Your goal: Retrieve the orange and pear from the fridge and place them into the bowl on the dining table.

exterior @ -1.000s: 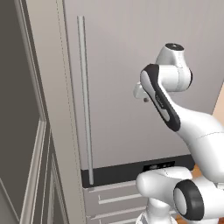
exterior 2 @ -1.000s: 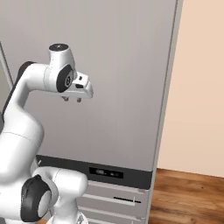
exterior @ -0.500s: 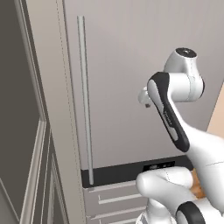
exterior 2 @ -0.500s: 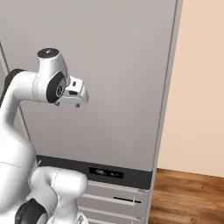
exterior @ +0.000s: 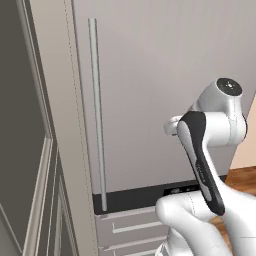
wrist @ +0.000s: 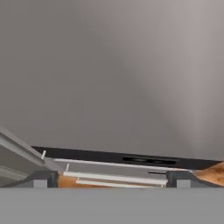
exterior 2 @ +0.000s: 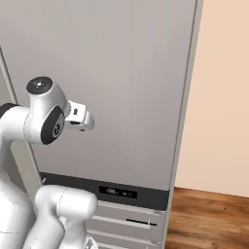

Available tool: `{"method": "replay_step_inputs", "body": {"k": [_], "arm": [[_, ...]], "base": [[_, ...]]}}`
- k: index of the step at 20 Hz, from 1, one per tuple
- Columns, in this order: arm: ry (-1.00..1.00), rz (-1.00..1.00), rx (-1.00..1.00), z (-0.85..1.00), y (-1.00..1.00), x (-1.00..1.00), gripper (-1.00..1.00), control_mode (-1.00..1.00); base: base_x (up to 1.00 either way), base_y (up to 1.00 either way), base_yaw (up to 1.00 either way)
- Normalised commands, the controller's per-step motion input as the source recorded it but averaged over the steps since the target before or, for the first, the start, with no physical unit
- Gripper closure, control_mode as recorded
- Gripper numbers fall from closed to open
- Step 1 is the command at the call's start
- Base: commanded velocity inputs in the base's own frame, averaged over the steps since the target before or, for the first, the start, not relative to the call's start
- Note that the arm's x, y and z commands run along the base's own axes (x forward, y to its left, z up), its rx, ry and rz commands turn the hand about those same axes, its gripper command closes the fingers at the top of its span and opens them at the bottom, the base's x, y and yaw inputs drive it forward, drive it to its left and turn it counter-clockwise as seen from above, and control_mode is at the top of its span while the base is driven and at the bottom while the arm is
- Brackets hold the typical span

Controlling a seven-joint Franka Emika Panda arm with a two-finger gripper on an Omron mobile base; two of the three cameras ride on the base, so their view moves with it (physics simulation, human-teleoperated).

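The fridge (exterior: 150, 75) stands shut in front of me, a pale grey door with a long vertical bar handle (exterior: 97, 125) near its left edge. My gripper (exterior 2: 80, 116) hovers open and empty before the middle of the door (exterior 2: 126, 58), well right of the handle. In the hand view the two fingertips stand far apart with nothing between them, gripper (wrist: 111, 180), facing the door (wrist: 109, 65) and its black strip (wrist: 131, 158). The orange and pear are hidden behind the shut door. The bowl and the dining table are out of view.
Below the black strip (exterior: 145, 196) sit grey drawer fronts (exterior: 125, 227). A dark tall panel (exterior: 20, 130) flanks the fridge on the left. To the right are a beige wall (exterior 2: 223, 97) and wooden floor (exterior 2: 209, 214).
The gripper has stayed open. The hand has sunk a little in front of the door, and the arm's upper joints have swung outward.
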Motion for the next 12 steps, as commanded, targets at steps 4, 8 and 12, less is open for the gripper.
{"method": "replay_step_inputs", "body": {"k": [4, 8, 12], "arm": [[-0.09, 0.0, 0.0, -0.17, 0.0, -0.1, -1.0, -1.0], [-0.09, 0.0, 0.0, -0.07, 0.0, -0.17, -1.0, -1.0], [-0.15, 0.0, 0.0, -0.01, 0.0, -0.21, -1.0, -1.0]], "base": [[0.0, 0.0, 0.0], [0.0, 0.0, 0.0], [0.0, 0.0, 0.0]]}}
